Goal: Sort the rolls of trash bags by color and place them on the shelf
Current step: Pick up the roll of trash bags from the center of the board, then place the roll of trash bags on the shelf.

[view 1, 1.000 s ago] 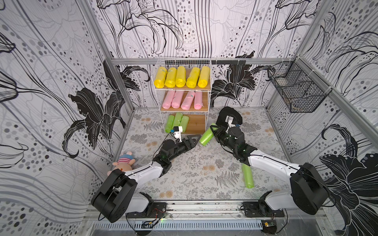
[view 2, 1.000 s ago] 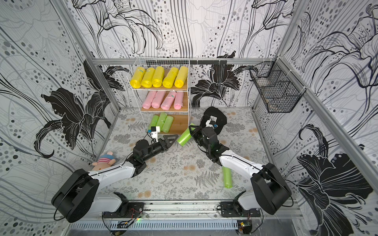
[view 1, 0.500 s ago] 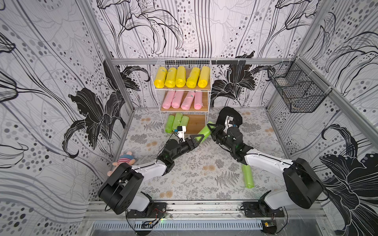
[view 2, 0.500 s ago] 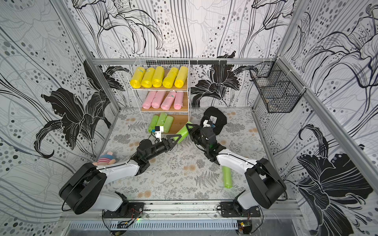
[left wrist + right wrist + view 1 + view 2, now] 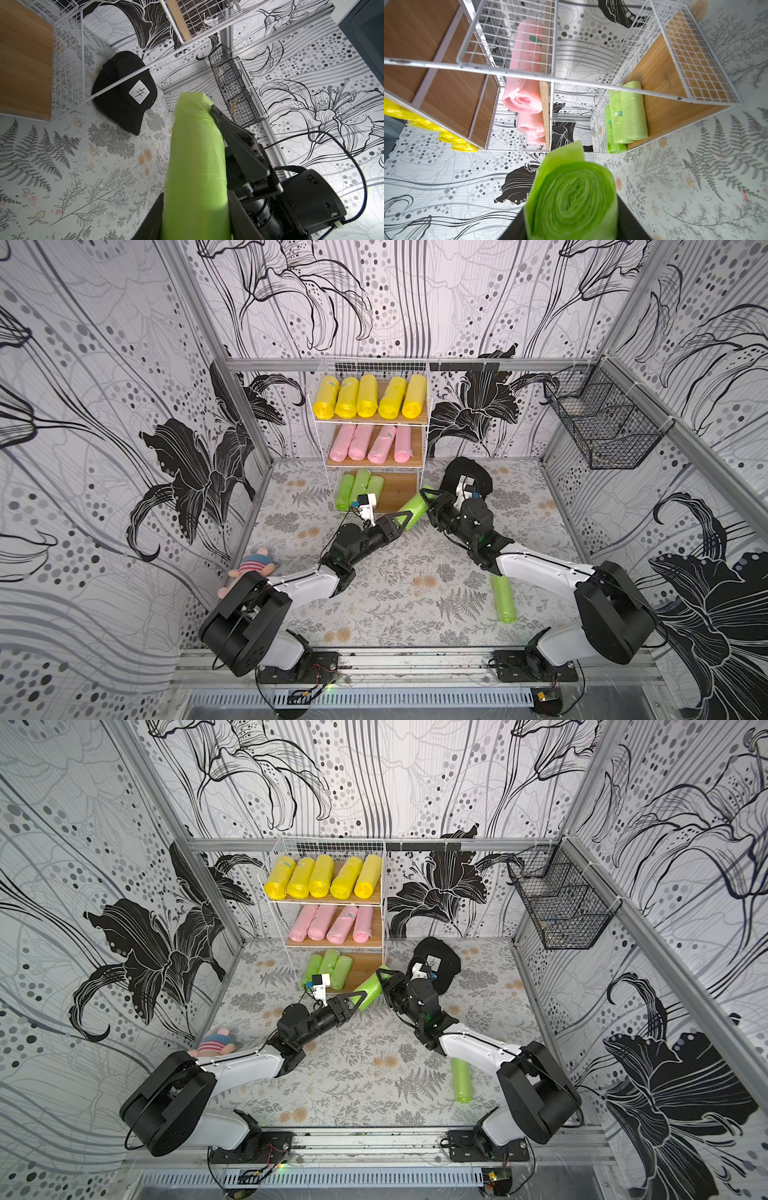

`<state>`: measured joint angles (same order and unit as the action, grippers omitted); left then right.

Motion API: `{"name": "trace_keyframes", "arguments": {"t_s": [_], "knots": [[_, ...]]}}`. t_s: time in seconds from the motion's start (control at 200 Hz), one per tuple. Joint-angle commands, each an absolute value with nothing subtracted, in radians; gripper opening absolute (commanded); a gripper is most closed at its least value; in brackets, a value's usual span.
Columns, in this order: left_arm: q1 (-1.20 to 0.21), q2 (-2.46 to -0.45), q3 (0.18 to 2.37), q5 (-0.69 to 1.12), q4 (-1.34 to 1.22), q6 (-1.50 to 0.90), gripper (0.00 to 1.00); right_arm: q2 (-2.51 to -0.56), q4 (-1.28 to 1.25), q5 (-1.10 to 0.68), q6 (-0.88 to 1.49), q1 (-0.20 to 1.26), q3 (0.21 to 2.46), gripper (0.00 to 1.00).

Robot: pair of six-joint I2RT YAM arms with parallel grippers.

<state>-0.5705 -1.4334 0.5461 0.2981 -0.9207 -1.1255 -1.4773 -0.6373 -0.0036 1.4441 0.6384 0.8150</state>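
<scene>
Green plastic is sitting between both end effectors at once. The left end effector (image 5: 400, 522) is pinching one end of the green roll (image 5: 415, 507), which looks lifted off the surface (image 5: 395, 585), just in front of the shelf (image 5: 423, 439). The right end effector (image 5: 430, 504) is touching the other end, but I cannot tell if it is squeezing or letting go (the roll is filling the gap between its fingers in the right wrist view).

Looking outward, most of the job is looking done. Five yellow rolls (image 5: 368, 396) are lying on the top board and four pink rolls (image 5: 370, 443) on the middle one. Three green rolls (image 5: 359, 489) are lying on the bottom board (image 5: 399, 489), with bare wood beside them. Two green ones are waiting: the one in the air, and a last green roll (image 5: 503, 599) lying on the surface near the right arm, well apart from the shelf.
</scene>
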Motion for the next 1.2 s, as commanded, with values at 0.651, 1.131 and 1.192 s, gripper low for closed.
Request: {"name": "trace_keyframes", "arguments": {"t_s": [0.651, 1.131, 1.192], "knots": [[-0.479, -1.45, 0.565, -0.121, -0.755, -0.792, 0.17, -1.207, -0.273, 0.211, 1.057, 0.62, 0.732, 0.87], [-0.477, -1.907, 0.891, -0.224, -0.75, -0.646, 0.19, -1.189, -0.192, 0.218, 1.023, 0.617, 0.735, 0.87], [-0.477, -1.941, 0.924, -0.235, -0.734, -0.646, 0.2, -1.185, -0.19, 0.221, 1.024, 0.616, 0.732, 0.87]]}}
